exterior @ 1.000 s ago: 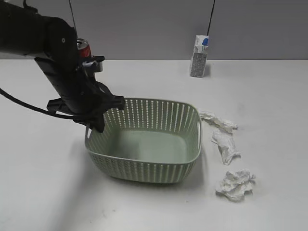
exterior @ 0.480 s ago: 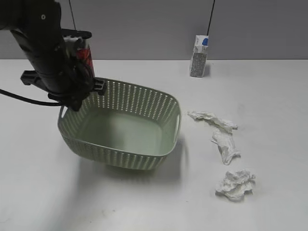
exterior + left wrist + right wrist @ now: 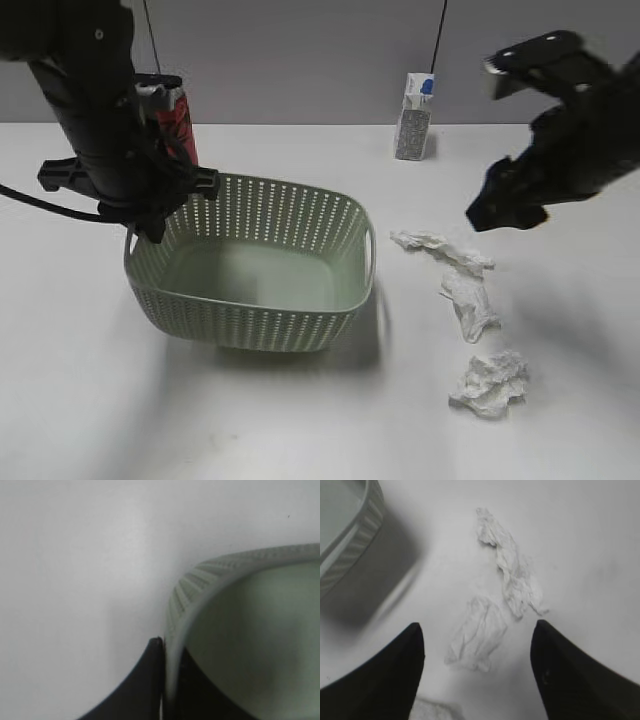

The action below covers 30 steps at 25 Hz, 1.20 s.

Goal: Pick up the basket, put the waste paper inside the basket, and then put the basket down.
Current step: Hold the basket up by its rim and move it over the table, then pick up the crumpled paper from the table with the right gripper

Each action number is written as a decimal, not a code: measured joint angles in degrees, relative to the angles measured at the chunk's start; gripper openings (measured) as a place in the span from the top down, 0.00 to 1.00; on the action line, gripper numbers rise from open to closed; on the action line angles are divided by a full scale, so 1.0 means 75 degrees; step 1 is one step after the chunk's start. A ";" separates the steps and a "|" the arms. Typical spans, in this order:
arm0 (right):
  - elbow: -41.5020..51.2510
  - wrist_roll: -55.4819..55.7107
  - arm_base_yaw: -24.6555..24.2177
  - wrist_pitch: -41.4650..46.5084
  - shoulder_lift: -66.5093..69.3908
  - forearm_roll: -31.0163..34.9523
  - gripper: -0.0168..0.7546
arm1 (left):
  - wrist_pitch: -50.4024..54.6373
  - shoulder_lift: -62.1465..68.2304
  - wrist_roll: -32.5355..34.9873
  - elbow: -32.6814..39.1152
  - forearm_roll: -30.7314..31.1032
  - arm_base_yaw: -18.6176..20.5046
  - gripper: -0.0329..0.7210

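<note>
The pale green basket hangs a little above the table, casting a shadow. My left gripper is shut on its left rim; in the left wrist view the jaws pinch the basket wall. Three white waste paper wads lie on the table to its right: a far one, a middle one and a near one. My right gripper hovers above them, open and empty. In the right wrist view the jaws straddle the middle wad, with the far wad beyond.
A red can stands just behind my left arm. A small white-and-grey carton stands at the table's far edge by the grey wall. The basket's corner shows at the top left of the right wrist view.
My left gripper has lifted the basket and carried it left, away from the paper, and it now hangs more level. My right arm has come into view above the paper wads.
</note>
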 joint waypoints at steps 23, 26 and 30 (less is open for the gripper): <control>-0.1245 0.1628 0.0302 -0.2007 0.3826 -0.1101 0.54 | 0.0323 0.0000 -0.0116 0.0000 -0.0144 0.0448 0.96; -0.1268 0.1639 0.0302 -0.1945 0.3817 -0.1101 0.65 | 0.0316 0.0000 -0.0123 0.0000 -0.0148 0.0448 0.96; -0.1268 0.1643 0.0302 -0.1913 0.3432 -0.1101 0.94 | 0.0293 0.0005 -0.0123 0.0000 -0.0156 0.0448 0.96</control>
